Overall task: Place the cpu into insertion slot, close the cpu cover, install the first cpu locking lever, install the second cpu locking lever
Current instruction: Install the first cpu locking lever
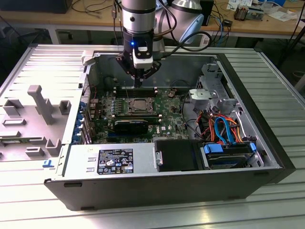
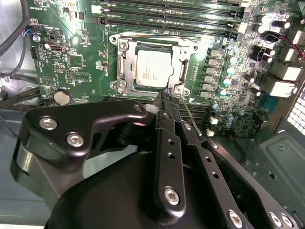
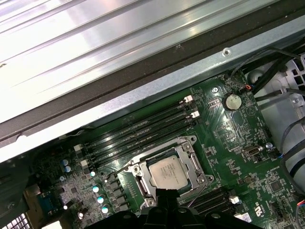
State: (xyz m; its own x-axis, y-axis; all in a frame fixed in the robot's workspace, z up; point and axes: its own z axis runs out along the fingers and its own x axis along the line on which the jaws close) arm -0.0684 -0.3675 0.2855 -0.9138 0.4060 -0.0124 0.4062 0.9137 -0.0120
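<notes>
The cpu (image 2: 151, 71) lies flat in the insertion slot (image 2: 114, 85) on the green board, its silver-grey top showing through the window of the cpu cover (image 2: 125, 63), which is down around it. In the first wrist view the cpu (image 3: 167, 172) sits just past my fingertips. My gripper (image 2: 167, 98) is shut with nothing in it, its tip hovering by one corner of the socket. A thin wire lever (image 2: 190, 116) runs out from that corner. In the exterior view the gripper (image 1: 138, 82) hangs over the memory slots, just behind the socket (image 1: 135, 106).
Long black memory slots (image 2: 167, 14) run beside the socket. A black fan block (image 1: 131, 126) sits in front of it. Drive bays and coloured cables (image 1: 224, 131) fill the case at the exterior view's right. A grey fixture (image 1: 40, 102) lies outside the case at that view's left.
</notes>
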